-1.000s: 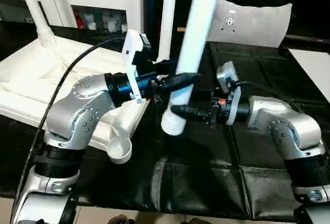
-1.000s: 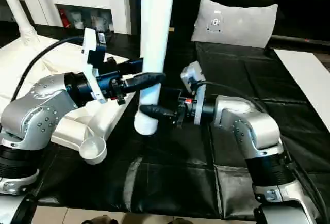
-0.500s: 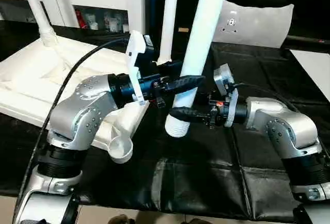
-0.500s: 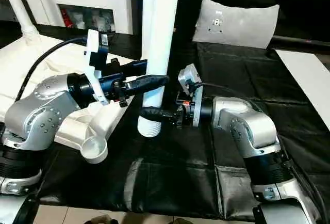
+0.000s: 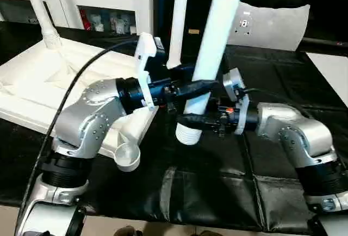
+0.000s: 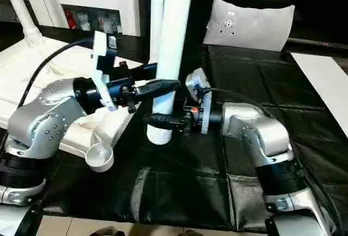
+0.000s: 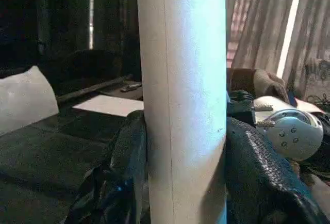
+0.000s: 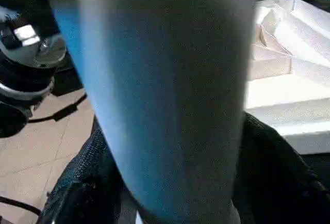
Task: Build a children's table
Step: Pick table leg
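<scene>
While gripped from both sides, stands nearly upright over the black worktop [image 5: 217,192]: a long white tubular leg [image 5: 209,67], leaning slightly toward 1 o'clock, its ribbed lower end [image 5: 188,133] hanging just above the dark cover. Clamped on that leg from 9 o'clock: the left pincer [image 5: 197,87], black fingers [image 7: 126,167] pressed against both flanks of the tube in the left wrist view. Clamped a little lower, from 3 o'clock: the right pincer [image 5: 191,120], its black fingers [image 8: 87,182] hugging the tube on either side in the right wrist view. Both silver forearms bent inward, meeting at the leg near the middle of the scene.

At 10 o'clock from the held leg, lying upside down: the white table top [image 5: 38,84], ribbed underside showing, overlapping the worktop's edge. At its near corner, around 7 o'clock from the leg: a round open socket [image 5: 126,156], empty. At its far corner: a second leg [image 5: 41,13] already seated upright in a socket. Just behind the held leg, at 11 o'clock: a third leg [image 5: 178,18], standing upright at the table top's far right corner.

At 1 o'clock on the worktop: a curved grey panel [image 5: 272,26]. Far back at 11 o'clock: a white cabinet [image 5: 103,2] with small items on an open shelf.
</scene>
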